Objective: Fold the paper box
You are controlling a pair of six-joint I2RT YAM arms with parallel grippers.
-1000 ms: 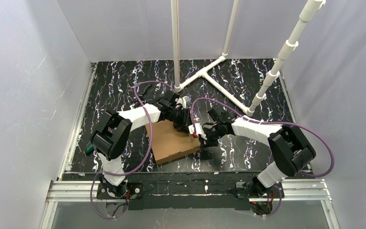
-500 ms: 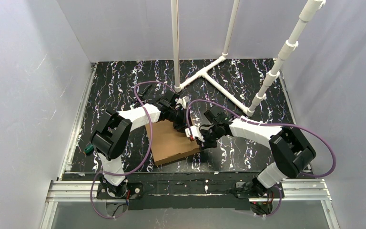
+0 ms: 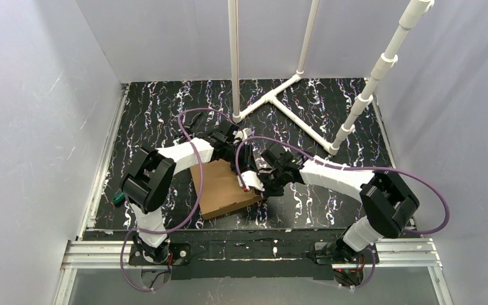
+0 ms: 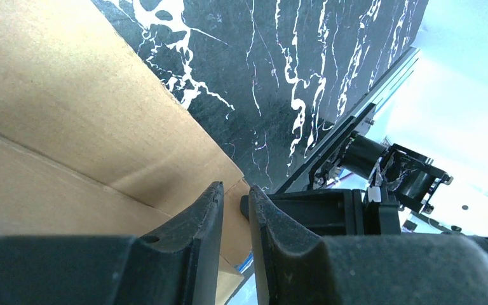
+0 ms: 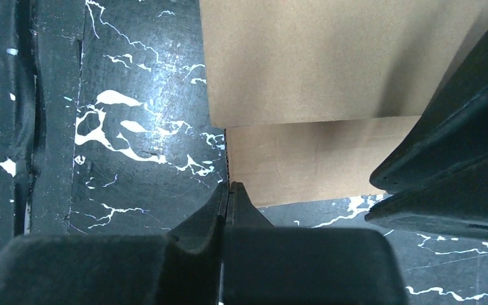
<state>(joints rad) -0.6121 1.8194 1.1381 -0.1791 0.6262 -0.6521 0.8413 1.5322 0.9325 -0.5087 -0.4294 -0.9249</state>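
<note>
The paper box [image 3: 219, 190] is flat brown cardboard lying on the black marbled table [image 3: 152, 114], left of middle. My left gripper [image 3: 240, 166] sits over its far right corner. In the left wrist view its fingers [image 4: 236, 189] stand a narrow gap apart, with a creased edge of the paper box [image 4: 70, 95] in that gap. My right gripper [image 3: 253, 185] is shut with nothing in it and presses its tips against the box's right side. In the right wrist view those tips [image 5: 229, 185] meet the edge of a cardboard flap [image 5: 305, 159].
A white pipe frame [image 3: 273, 95] stands at the back middle and right. A small green object [image 3: 118, 199] lies by the left wall. A metal rail [image 3: 254, 251] runs along the near edge. The left gripper's dark body [image 5: 457, 146] crowds the right wrist view.
The right arm has swung left, its shut gripper pushing against the box. The box has slid a little to the left. The left arm has stayed where it was.
</note>
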